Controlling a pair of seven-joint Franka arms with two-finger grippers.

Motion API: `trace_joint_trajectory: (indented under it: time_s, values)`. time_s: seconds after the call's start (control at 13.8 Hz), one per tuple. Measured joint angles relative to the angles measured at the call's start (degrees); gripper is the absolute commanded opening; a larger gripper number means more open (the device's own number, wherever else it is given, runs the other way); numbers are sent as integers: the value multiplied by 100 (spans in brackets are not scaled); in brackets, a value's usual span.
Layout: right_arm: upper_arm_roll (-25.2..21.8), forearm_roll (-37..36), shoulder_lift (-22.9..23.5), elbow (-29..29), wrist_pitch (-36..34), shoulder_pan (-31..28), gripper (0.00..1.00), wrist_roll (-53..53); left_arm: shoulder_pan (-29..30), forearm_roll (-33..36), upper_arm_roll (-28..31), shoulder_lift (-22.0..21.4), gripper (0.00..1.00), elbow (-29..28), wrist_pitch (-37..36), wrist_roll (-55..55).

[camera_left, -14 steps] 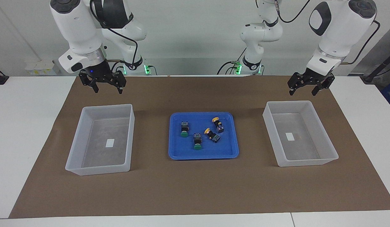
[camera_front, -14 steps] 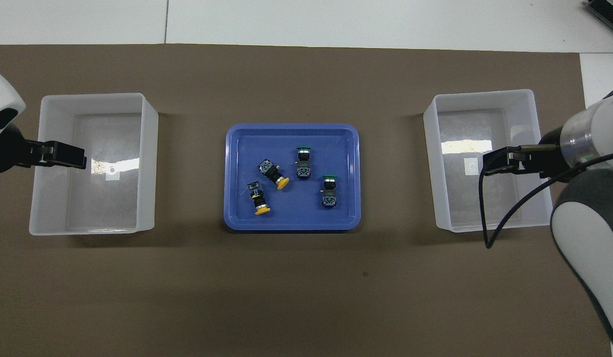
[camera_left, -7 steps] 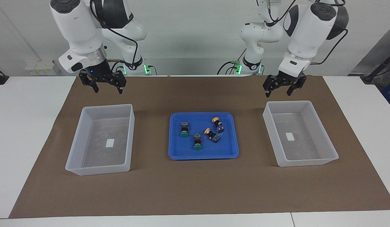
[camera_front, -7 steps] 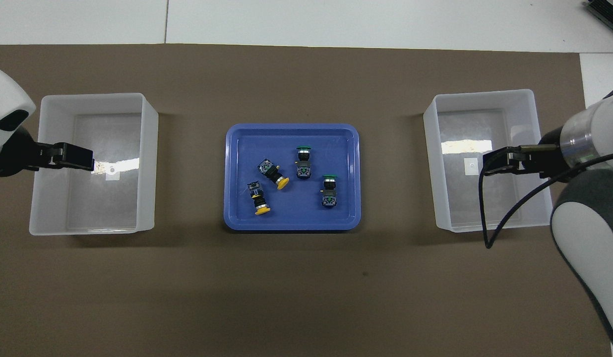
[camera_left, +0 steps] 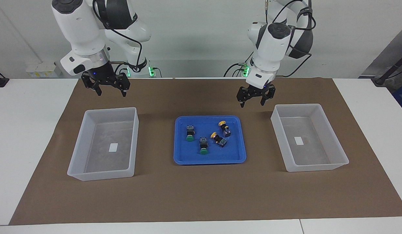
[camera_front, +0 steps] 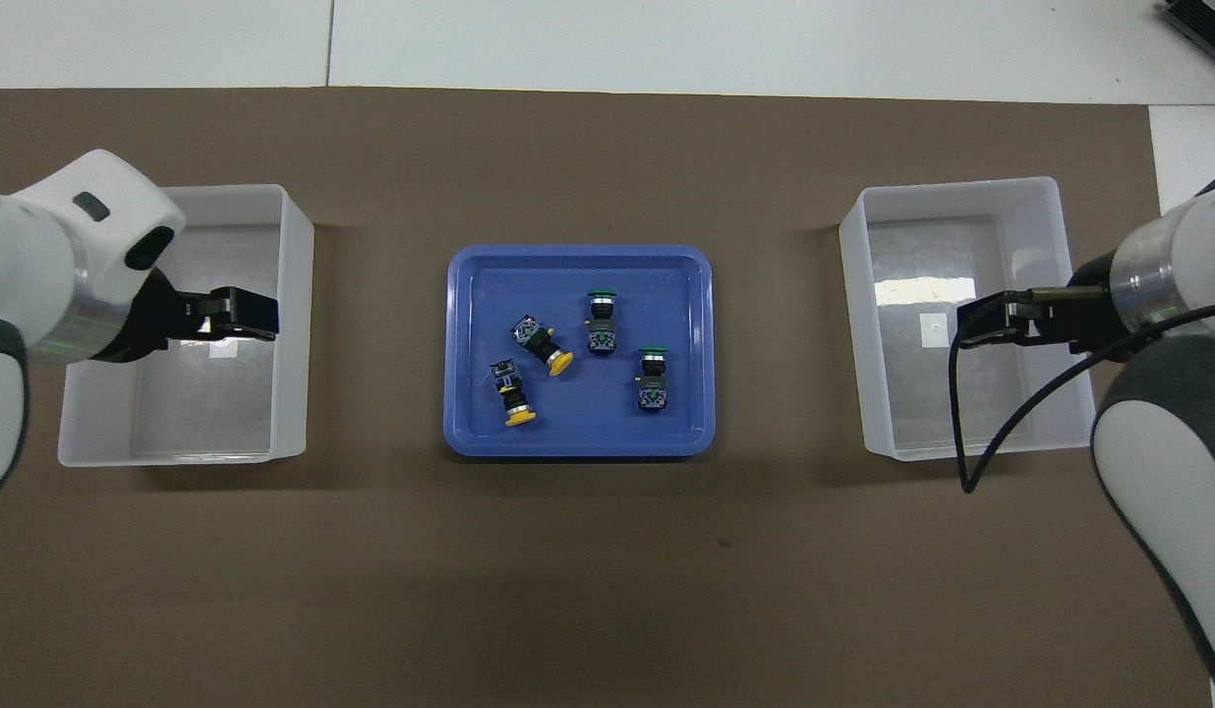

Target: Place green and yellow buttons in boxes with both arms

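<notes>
Change: the left gripper (camera_left: 252, 98) has been swinging in from over the box at its own end toward the tray (camera_left: 180, 156); the right gripper (camera_left: 105, 87) has been staying put.
Meaning: judging by this, the left arm is opening the task, heading for a first pick; no button is boxed yet.
Left gripper: jaws released, carrying nothing, hanging over the mat between the tray and the box, at the left arm's end.
Right gripper: jaws released, empty, waiting well apart from the tray, toward the right arm's end.
Yellow buttons (camera_left: 223, 128): both lying in the tray, at the left arm's end, a little way from the left gripper and not touching it.
Green buttons (camera_left: 189, 132): both lying in the tray, at the right arm's end.
Boxes (camera_left: 341, 161): one flanking the tray at each end, both holding no buttons.
</notes>
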Motion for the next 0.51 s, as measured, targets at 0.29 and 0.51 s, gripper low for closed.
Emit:
trace_joint_trajectory:
  time_s: [0.29,0.51]
  values:
    - [0,0,0,0,0,0,100,0,-243,0,-1,346,100,-307,1003,-590]
    - [0,0,0,0,0,0,100,0,-246,0,14,419,100,-394,1209,-645]
